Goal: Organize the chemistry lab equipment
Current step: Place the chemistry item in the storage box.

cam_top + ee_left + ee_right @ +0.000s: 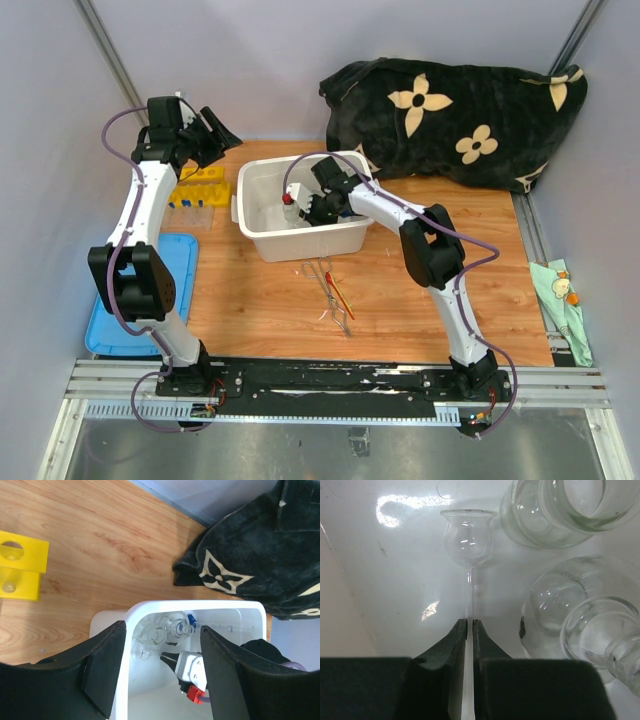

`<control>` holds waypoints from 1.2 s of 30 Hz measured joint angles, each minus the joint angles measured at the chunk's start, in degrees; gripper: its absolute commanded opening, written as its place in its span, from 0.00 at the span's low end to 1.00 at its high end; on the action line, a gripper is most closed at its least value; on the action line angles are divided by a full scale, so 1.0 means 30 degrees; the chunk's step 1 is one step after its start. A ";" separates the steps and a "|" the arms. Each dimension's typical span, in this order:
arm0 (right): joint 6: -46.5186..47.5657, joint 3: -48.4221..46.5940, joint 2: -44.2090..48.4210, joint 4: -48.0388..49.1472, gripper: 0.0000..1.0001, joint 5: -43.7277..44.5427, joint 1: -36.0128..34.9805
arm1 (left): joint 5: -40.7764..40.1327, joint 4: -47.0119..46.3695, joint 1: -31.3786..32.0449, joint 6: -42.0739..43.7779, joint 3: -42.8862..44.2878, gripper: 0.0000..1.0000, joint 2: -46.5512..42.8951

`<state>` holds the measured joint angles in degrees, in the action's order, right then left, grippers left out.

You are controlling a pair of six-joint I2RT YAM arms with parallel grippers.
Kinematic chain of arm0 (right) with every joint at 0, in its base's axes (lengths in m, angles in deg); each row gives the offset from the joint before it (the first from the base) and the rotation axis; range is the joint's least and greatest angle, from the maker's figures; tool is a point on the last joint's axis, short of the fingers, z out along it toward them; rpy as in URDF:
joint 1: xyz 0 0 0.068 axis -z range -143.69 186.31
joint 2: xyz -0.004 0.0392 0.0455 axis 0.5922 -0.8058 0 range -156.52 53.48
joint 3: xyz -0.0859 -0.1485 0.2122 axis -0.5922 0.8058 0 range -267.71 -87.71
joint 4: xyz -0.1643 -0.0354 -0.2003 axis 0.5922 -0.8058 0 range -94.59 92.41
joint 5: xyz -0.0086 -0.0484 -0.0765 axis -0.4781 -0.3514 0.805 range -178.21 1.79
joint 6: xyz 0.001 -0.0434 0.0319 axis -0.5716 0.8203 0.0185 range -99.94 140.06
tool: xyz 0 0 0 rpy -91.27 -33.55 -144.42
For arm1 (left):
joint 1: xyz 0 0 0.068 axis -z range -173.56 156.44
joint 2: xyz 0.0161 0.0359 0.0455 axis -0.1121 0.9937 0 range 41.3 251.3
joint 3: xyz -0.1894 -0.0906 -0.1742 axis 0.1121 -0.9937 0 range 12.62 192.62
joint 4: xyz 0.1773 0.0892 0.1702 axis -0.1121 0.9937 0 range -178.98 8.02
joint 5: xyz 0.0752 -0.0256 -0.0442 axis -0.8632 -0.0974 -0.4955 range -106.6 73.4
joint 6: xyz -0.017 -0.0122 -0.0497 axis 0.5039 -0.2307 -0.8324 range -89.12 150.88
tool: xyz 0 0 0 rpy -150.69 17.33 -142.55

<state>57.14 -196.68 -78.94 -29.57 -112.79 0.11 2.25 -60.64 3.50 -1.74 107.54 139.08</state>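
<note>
Your right gripper (469, 624) is down inside the white plastic bin (300, 243), its black fingers pinching the thin stem of a clear round-bulbed glass tube (468, 540); a clear glass beaker (560, 510) lies just beside the bulb on the bin floor; your left gripper (162, 630) hovers above the bin, fingers spread, gripping nothing; the yellow holed tube rack (203, 185) stands left of the bin.

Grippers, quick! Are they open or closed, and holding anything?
Left gripper: open, holding nothing.
Right gripper: closed on the stem of a glass bulb tube.
</note>
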 measured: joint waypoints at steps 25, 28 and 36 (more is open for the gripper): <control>-0.0423 0.0197 -0.0080 0.0430 0.23 0.0270 0.0044 | 0.0153 0.0000 0.0000 -0.0080 0.0000 0.65 0.0342; -0.0430 0.0262 -0.0080 0.0532 0.24 0.0248 0.0109 | 0.0189 0.0000 0.0000 -0.0146 0.0000 0.65 0.0423; -0.0423 0.0619 0.0175 0.0663 0.25 0.0248 0.0189 | 0.0306 -0.0007 0.0000 -0.0277 0.0000 0.65 0.0503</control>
<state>55.87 -194.82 -78.42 -27.59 -112.05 0.67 3.17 -60.66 3.50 -2.57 107.54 140.59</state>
